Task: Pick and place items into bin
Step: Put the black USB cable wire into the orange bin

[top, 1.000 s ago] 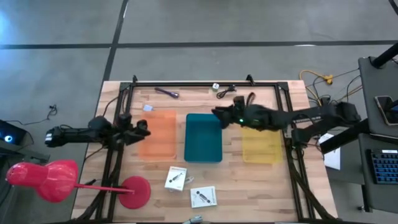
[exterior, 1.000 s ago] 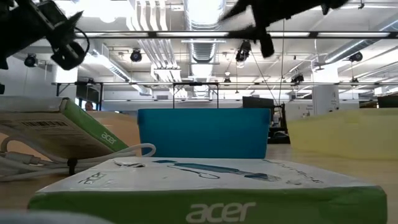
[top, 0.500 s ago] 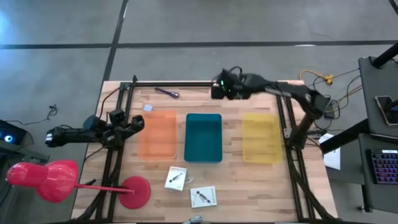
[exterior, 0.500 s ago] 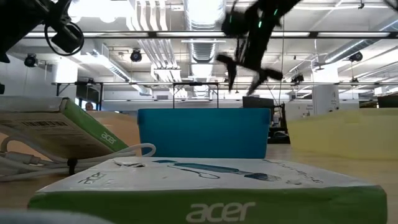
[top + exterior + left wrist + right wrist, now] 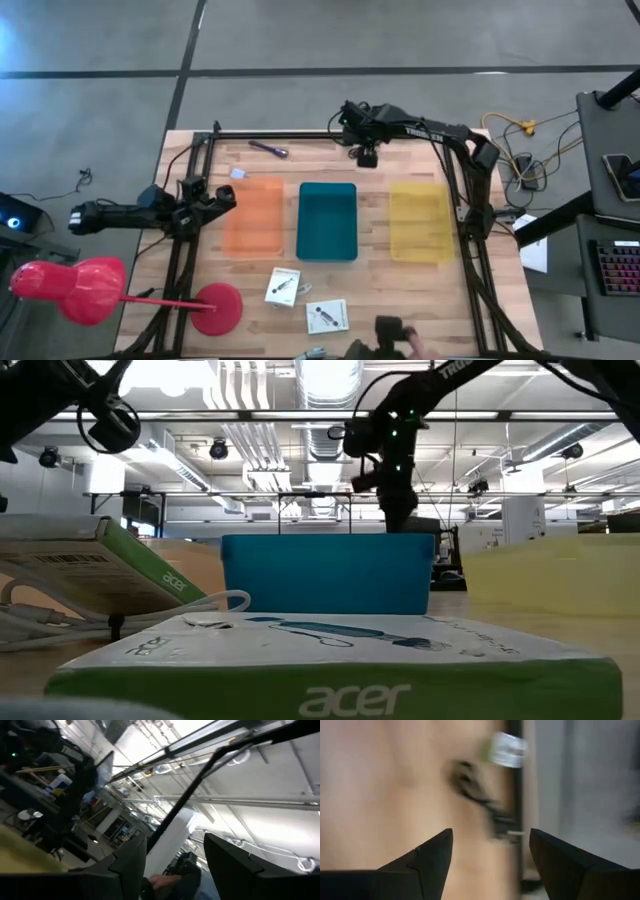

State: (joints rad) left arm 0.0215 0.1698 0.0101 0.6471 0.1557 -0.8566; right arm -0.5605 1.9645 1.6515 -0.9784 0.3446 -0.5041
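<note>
The right gripper (image 5: 366,154) was held over the far edge of the table, beyond the teal bin (image 5: 327,221), its fingers (image 5: 427,857) spread with nothing between them; this was judged an approach to the black wiry piece (image 5: 480,802) and the small white cube (image 5: 507,749) seen just ahead of it beside the black frame rail (image 5: 516,780). The open stance suited a descent over that wiry piece, though which of the two was meant could not be told. The left gripper (image 5: 224,196) was parked at the near-left corner of the orange bin (image 5: 253,216), tilted upward so that the ceiling and part of the workshop were seen past its parted, empty fingers (image 5: 125,865); it was taken to be waiting. A thin purple stick (image 5: 268,149) lay at the far left, a white cube (image 5: 237,173) near it, and two flat white packets (image 5: 283,286) lay on the near side. A yellow bin (image 5: 420,222) stood to the right. The surface was a pale wooden table (image 5: 370,290), with a pink-red stand (image 5: 85,288) at its near-left corner. Beyond it, a grey floor and an open workshop with ceiling lights were shown.
</note>
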